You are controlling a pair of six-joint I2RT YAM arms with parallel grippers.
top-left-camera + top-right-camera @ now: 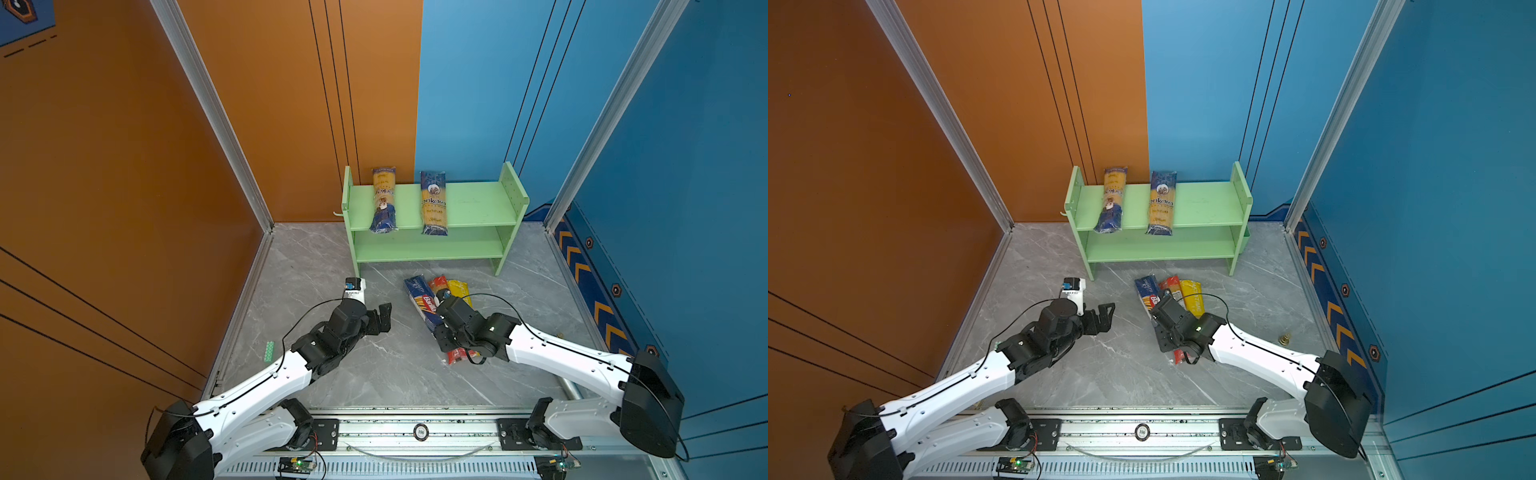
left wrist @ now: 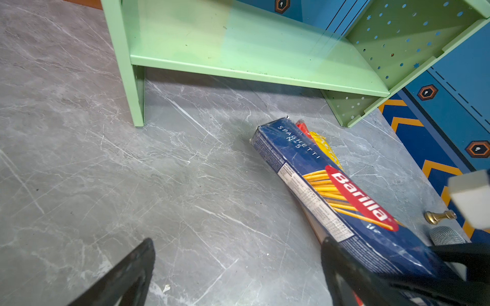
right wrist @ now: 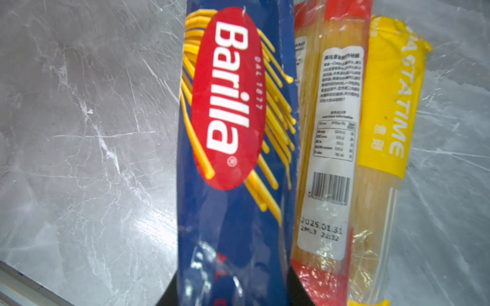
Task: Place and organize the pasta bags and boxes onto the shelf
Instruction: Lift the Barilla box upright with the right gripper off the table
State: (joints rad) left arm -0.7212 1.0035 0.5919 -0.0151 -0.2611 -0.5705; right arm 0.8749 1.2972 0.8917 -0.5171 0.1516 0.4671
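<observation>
Barilla packet (image 3: 233, 106), navy with a red oval logo, is clamped across its width by the right gripper (image 1: 441, 334), a black finger pressed against each long side near the end closest to the robot. The packet is held over the grey marbled table (image 1: 374, 374) in front of the shelf (image 1: 478, 203), its far end pointing toward the shelf. The gripped end has left the table.

Just beside it, on the side away from the left arm, lies the red-ended packet (image 3: 334, 119) with a white label and barcode facing up. The yellow-ended packet (image 3: 384, 106) lies touching that one. All three run roughly parallel.

The shelf stands at the back of the table, against the orange and blue walls. Its top tier carries both other packets, laid front to back with their near ends hanging over the front edge. The left navy-and-yellow packet (image 1: 384, 199) has its navy end forward. The right navy-and-yellow packet (image 1: 433, 203) sits near it, a strip of bare shelf between them. The lower tier holds nothing.

The left gripper (image 1: 382, 320) hovers over bare table, apart from the Barilla packet, its fingers spread wide and holding nothing.
</observation>
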